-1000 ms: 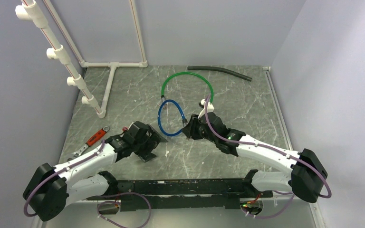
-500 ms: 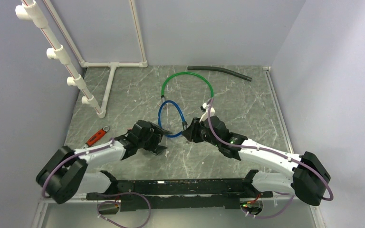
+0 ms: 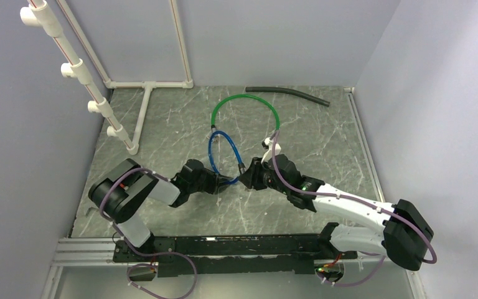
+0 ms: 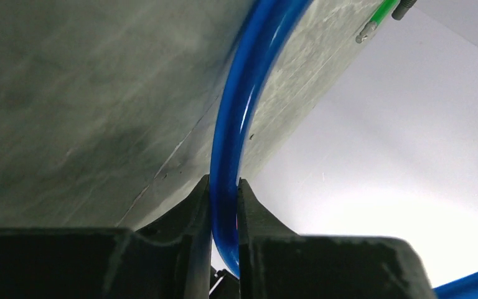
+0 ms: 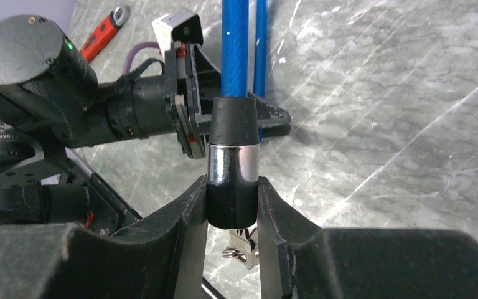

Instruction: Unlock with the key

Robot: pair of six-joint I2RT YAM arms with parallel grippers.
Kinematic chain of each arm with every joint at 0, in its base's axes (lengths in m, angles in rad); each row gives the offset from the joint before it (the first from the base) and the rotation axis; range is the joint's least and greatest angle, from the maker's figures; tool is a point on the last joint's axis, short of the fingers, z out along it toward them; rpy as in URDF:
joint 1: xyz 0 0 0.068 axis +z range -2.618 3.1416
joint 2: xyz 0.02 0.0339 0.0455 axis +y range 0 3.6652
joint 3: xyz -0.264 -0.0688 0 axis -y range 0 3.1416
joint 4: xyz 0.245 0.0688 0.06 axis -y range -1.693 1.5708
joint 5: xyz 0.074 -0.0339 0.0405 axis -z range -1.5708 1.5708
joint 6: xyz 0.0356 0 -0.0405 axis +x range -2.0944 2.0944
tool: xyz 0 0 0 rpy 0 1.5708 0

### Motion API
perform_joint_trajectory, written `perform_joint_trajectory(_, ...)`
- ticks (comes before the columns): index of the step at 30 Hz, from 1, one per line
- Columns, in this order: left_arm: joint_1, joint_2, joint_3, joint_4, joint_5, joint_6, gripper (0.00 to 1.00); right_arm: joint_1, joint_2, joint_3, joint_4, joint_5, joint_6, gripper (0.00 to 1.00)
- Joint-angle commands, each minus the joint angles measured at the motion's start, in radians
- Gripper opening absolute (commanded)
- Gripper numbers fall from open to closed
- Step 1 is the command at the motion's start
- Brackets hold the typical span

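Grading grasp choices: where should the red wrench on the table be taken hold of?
Likely from above, jaws across the narrow handle of the red wrench: it lies flat on the table, so only its long edges offer a pinch.

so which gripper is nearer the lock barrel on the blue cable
Right. The right gripper is clamped on the lock barrel; the left gripper pinches the blue cable further along the loop.

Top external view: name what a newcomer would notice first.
At centre, a blue cable loop is held from both sides: the left fingers pinch the cable, and the right fingers clamp its lock barrel. Beyond it curves a green cable loop.
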Motion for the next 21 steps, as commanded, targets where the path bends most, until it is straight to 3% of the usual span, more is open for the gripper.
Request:
perform_joint_trajectory(1, 0.0, 0.032, 0.002, 0.112, 0.036, 0.031, 0.09, 0.0, -0.05, 0.018, 0.029, 0.023, -0.018, 0.0)
perform_joint_trajectory(3, 0.01, 0.007, 0.017, 0.011, 0.045, 0.077, 0.0, 0.0, -0.064, 0.038, -0.017, 0.052, -0.024, 0.0)
perform_joint_trajectory(13, 0.03, -0.411, 0.095, -0.702, -0.287, 0.353, 0.0, -0.029, -0.159, 0.123, -0.235, 0.105, -0.086, 0.0)
perform_joint_trajectory(19, 0.04, -0.521, 0.225, -0.98, -0.452, 0.635, 0.0, -0.072, -0.207, 0.13, -0.323, 0.164, -0.103, 0.0)
perform_joint_trajectory(21, 0.05, -0.532, 0.261, -0.987, -0.455, 0.792, 0.0, -0.099, -0.227, 0.126, -0.356, 0.179, -0.101, 0.0)
